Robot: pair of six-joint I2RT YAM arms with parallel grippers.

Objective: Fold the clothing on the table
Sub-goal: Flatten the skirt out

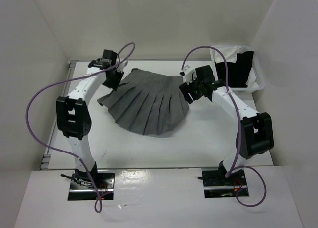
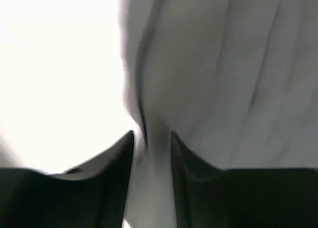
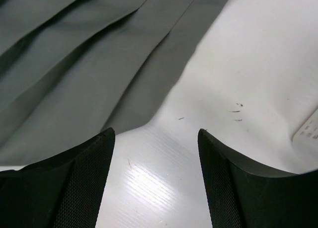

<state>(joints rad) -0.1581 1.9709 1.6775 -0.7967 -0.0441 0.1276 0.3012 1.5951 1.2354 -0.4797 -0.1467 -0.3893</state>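
The clothing point(image 1: 149, 106), a grey pleated skirt, lies fanned out on the white table point(image 1: 208, 138), waistband toward the back. My left gripper point(image 1: 113, 81) is at the skirt's back left corner. In the left wrist view its fingers point(image 2: 124, 158) stand apart at a bunched fold of the grey fabric point(image 2: 223, 64), so this gripper point(image 2: 152, 133) is not shut on it. My right gripper point(image 1: 191, 94) hovers at the skirt's right edge. Seen from the right wrist, it point(image 3: 156, 133) stands open over bare table point(image 3: 248, 64), with the skirt's edge point(image 3: 74, 64) just ahead and to the left, untouched.
A white plastic basket point(image 1: 258, 76) at the back right holds a black garment point(image 1: 238, 69) and a white garment point(image 1: 231, 51). White walls enclose the table on three sides. A metal rail point(image 1: 69, 69) runs along the left edge.
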